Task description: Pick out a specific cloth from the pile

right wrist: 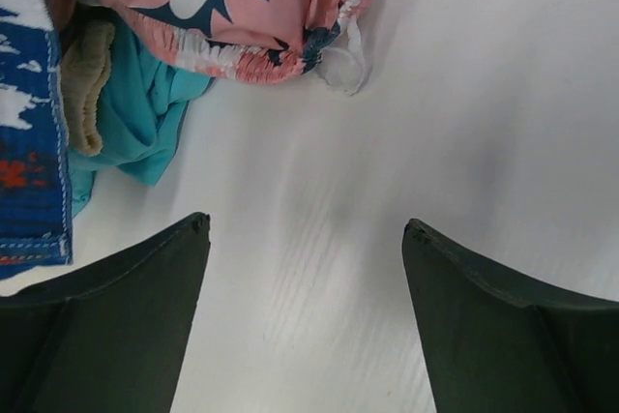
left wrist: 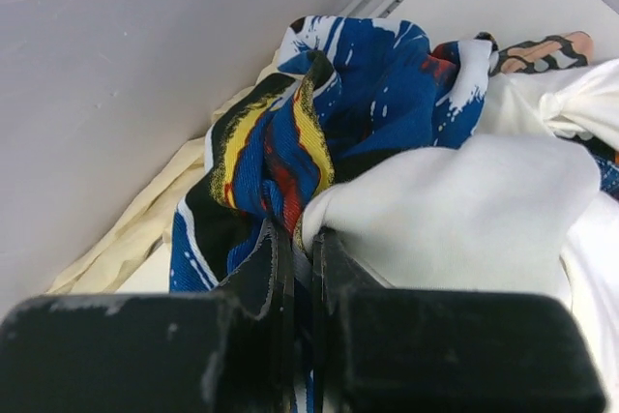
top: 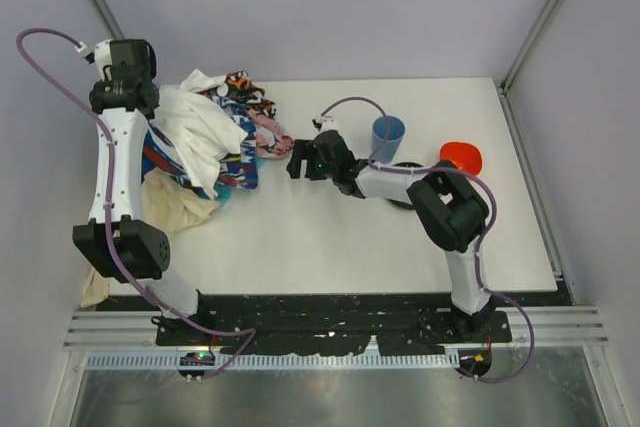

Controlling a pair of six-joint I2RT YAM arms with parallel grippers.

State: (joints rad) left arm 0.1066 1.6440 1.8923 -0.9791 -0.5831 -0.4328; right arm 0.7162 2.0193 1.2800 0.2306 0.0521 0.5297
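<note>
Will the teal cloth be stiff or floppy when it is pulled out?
Probably floppy: the teal cloth lies in soft folds. Likely light: it looks thin. It may drag, since the blue patterned garment and pink fabric cover its edges.

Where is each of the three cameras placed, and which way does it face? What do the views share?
Top external: high behind the robot, looking down on the table; left arm and right arm show.
Left wrist: on the left arm, facing into the pile; the left end effector is shut on pile fabric.
Right wrist: on the right arm, facing down at table and teal cloth; the right end effector shows, open.
Shared: all three see the pile.
</note>
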